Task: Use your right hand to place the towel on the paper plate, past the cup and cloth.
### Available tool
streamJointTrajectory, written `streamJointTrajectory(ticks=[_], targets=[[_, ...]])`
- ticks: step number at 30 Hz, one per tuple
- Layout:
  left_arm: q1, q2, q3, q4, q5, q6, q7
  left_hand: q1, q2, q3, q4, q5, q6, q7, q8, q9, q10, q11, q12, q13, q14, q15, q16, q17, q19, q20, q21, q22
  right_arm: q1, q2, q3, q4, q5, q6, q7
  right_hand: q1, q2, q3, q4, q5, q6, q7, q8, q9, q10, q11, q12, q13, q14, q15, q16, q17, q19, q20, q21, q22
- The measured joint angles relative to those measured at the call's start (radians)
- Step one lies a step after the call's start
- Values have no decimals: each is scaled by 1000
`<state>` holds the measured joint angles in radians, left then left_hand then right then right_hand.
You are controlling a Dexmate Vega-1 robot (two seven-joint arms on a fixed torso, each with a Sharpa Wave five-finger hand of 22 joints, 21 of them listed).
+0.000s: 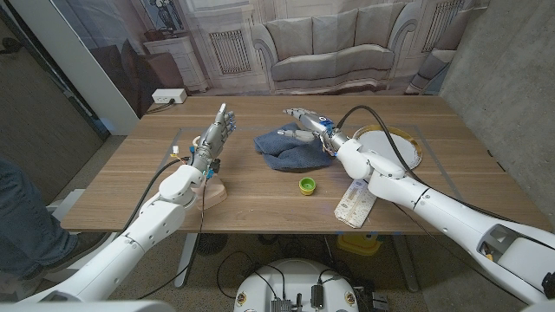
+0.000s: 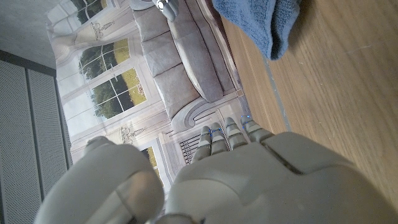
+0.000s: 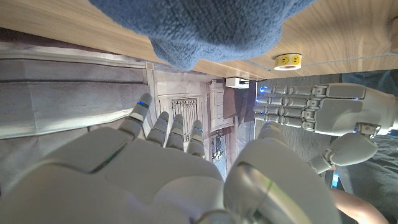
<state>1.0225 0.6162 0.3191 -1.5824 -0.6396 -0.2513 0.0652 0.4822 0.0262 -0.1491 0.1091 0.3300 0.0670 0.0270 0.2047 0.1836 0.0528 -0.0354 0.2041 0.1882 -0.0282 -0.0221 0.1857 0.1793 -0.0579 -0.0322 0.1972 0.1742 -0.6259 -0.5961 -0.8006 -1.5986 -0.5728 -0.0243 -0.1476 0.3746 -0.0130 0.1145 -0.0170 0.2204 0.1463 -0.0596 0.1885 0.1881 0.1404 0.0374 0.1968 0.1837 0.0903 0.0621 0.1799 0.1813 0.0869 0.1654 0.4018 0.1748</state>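
Observation:
The blue towel [image 1: 286, 149] lies crumpled on the wooden table near its middle; it also shows in the left wrist view [image 2: 261, 22] and the right wrist view [image 3: 205, 25]. My right hand [image 1: 305, 120] hovers over the towel's far edge with its fingers spread and nothing in them [image 3: 168, 168]. The white paper plate [image 1: 401, 139] lies to the right of the towel, partly hidden by my right forearm. My left hand [image 1: 217, 130] stands upright left of the towel, fingers straight, holding nothing [image 2: 249, 180].
A small green cup [image 1: 307, 184] sits in front of the towel. A flat white packet [image 1: 355, 201] lies near the front edge, under my right arm. A tan block [image 1: 213, 192] sits beneath my left forearm. A yellow tape roll [image 3: 287, 61] lies on the table.

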Motion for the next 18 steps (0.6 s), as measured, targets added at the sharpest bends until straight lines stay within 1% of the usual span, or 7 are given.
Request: streamJointTrajectory(ticks=[1, 3, 6, 8, 10, 16, 18], targets=[[1, 0, -1, -1, 0, 1, 1, 0, 0, 0, 0, 0, 0, 0, 0, 0, 0, 0, 0, 0, 0, 0, 0, 0, 0, 0, 0, 0, 2, 1, -2, 1, 0, -3, 3, -2, -2, -2, -1, 0, -3, -3, 0, 0, 0, 0, 0, 0, -2, 2, 0, 0, 4, 4, 0, 0], [1, 1, -1, -2, -1, 2, 1, 0, 0, 0, 0, 0, 0, 0, 0, 0, 5, 5, 0, 0, 3, 3, 0, 0, 0, 0, 0, 0, 4, 2, -6, 3, 0, -7, 6, -2, -2, -4, 2, 0, -6, -1, 0, 0, -3, 3, 0, 0, -2, 2, 0, 0, 10, 11, 0, 0], [1, 1, -2, -3, -1, 4, 2, 0, 0, -5, 1, 0, 0, 0, 0, 0, 5, 5, 0, 0, 5, 5, 0, 0, 0, 0, 0, 0, 8, 5, -11, 5, 0, -12, 11, -2, -2, -4, 2, 0, -7, 0, 0, 0, -4, 3, 0, 0, -8, 8, 0, 0, 12, 23, 0, 0], [1, 1, -2, -4, -2, 5, 2, 0, 0, -7, -1, 0, 0, 0, 0, 0, 5, 5, 0, 0, 5, 5, 0, 0, 0, 0, 0, 0, 10, 6, -13, 7, 0, -15, 15, -2, -2, -7, -1, 0, -11, -3, 0, 0, -9, -2, 0, 0, -8, 8, 0, 0, 12, 23, 0, 0], [1, 1, -2, -4, -2, 5, 2, 0, 0, -7, -1, 0, 0, 0, 0, 0, 5, 5, 0, 0, 5, 5, 0, 0, 0, 0, 0, 0, 13, 8, -17, 10, -1, -17, 16, -3, -3, -8, -3, 0, -16, -1, 0, 0, -14, 4, 0, 0, -8, 8, 0, 0, 13, 31, 0, 0], [1, 0, -2, -4, -2, 5, 3, 4, 4, -7, -1, 0, 0, 0, 0, 0, 5, 5, 0, 0, 5, 5, 0, 0, 0, 0, 0, 0, 19, 12, -26, 17, -4, -25, 24, -6, -6, -8, -3, 0, -18, 1, 0, 0, -14, 4, 0, 0, -8, 8, 0, 0, 10, 35, -7, 0], [1, -1, -2, -4, -2, 5, 4, 4, 4, -7, -1, 0, 0, 0, 0, 0, 5, 5, 0, 0, 4, 5, 0, 0, 0, 0, 0, 0, 21, 14, -30, 20, -5, -29, 26, -6, -6, -8, -2, 0, -22, -3, 0, 0, -14, 4, 0, 0, -8, 8, 0, 0, 10, 35, -7, 0]])
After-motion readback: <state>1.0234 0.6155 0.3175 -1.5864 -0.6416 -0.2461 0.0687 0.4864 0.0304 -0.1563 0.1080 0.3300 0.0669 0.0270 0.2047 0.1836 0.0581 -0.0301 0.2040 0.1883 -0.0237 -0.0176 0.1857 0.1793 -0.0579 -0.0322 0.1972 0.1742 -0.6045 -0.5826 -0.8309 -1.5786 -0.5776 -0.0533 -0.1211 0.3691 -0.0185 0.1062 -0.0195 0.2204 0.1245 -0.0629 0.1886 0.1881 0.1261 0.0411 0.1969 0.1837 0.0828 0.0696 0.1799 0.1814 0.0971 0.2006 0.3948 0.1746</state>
